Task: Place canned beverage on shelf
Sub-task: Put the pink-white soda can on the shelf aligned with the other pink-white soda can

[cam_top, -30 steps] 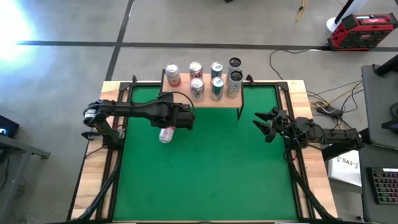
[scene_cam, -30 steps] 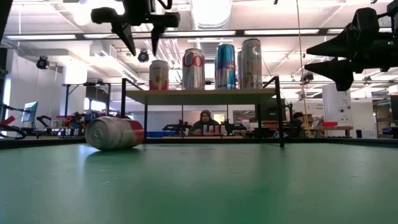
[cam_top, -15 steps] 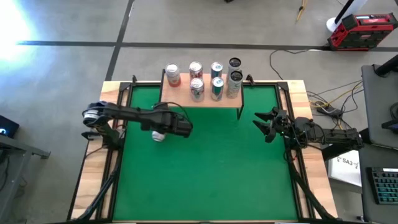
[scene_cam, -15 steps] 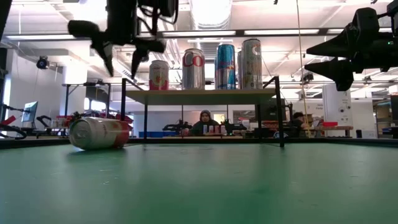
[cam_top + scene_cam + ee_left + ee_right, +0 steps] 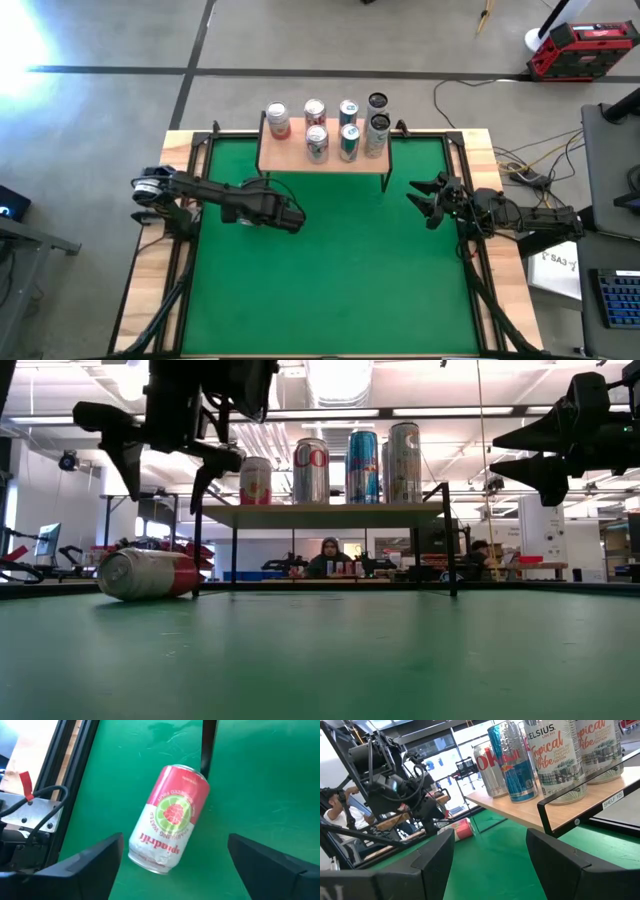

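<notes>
One can on its side, seven upright on the shelf

One red and white can (image 5: 167,818) lies on its side on the green mat (image 5: 330,270), near the left edge of the table and just beside one black leg (image 5: 207,745) of the shelf (image 5: 325,158). In the low view it has shifted further left than it lay a second ago, and slightly further left than half a second ago. From above it is hidden under the left arm.

The left gripper (image 5: 160,465) hangs above the can without touching it, fingers spread wide with the can lying between them as seen from the wrist. A second ago those fingers were about half open and further right, nearer the shelf; since then the arm has pulled back toward the left side of the table and the fingers have parted further.

The right gripper (image 5: 422,200) hovers over the right side of the mat, well apart from the can, fingers partly open and holding nothing. It has not moved.

Seven cans (image 5: 347,140) stand upright on the wooden shelf top at the far edge of the table, unchanged. A person (image 5: 329,556) sits in the room beyond the shelf.
</notes>
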